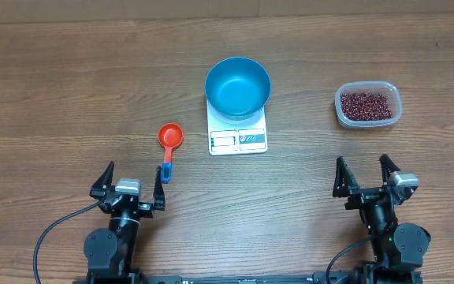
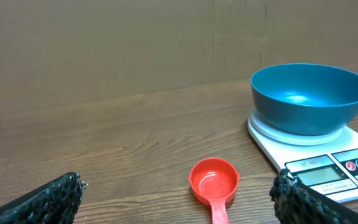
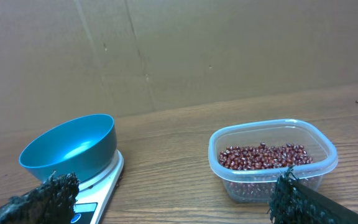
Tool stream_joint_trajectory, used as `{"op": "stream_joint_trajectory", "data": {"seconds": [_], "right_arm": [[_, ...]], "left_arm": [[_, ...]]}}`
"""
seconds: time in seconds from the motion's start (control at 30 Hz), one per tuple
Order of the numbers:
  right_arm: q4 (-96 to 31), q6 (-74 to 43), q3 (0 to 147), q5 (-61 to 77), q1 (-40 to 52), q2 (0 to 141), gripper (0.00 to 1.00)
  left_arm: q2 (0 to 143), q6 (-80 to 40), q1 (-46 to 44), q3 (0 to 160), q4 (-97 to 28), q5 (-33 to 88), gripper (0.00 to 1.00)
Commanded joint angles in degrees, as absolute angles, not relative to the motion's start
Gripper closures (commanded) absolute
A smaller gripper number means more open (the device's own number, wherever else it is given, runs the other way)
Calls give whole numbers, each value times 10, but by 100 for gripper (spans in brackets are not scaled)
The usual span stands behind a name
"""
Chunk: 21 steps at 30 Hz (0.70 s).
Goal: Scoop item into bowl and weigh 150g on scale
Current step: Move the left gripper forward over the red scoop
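Overhead, the brown wooden table fills my frame, with both arms parked along its lower edge. The left gripper sits at lower left, its two fingers spread wide with nothing between them. The right gripper at lower right stands just as open and just as empty.

Top centre, the round blue bowl rests upright on the far half of the white scale. The scale's display panel and buttons show along its near edge, below the bowl. The bowl looks bare inside in all three views.

At upper right, well apart from the scale, a clear plastic tub holds the dark red beans in a shallow layer. My right wrist camera shows the tub right of centre and the bowl on the scale at far left.

Left of the scale lies a small red scoop, cup upward and empty. Its blue-tipped handle points down the frame and ends close beside the right-hand finger of the left gripper. I cannot tell whether the two touch. In the left wrist view, the scoop lies low in the frame between that gripper's fingers.
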<state>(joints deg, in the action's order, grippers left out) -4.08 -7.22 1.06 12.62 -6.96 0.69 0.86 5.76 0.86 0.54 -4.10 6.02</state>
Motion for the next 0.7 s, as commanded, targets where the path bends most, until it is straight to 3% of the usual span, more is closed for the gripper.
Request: {"op": "stream_joint_trajectory", "data": {"seconds": [0.0, 0.4, 0.67], "right_arm": [[-37, -71, 4, 121, -66, 2, 0], [-37, -71, 4, 121, -66, 2, 0], [-37, -71, 4, 121, -66, 2, 0]], "left_arm": [[3, 36, 12, 20, -54, 63, 0], [23, 37, 12, 133, -167, 19, 1], [150, 36, 12, 230, -195, 30, 1]]}}
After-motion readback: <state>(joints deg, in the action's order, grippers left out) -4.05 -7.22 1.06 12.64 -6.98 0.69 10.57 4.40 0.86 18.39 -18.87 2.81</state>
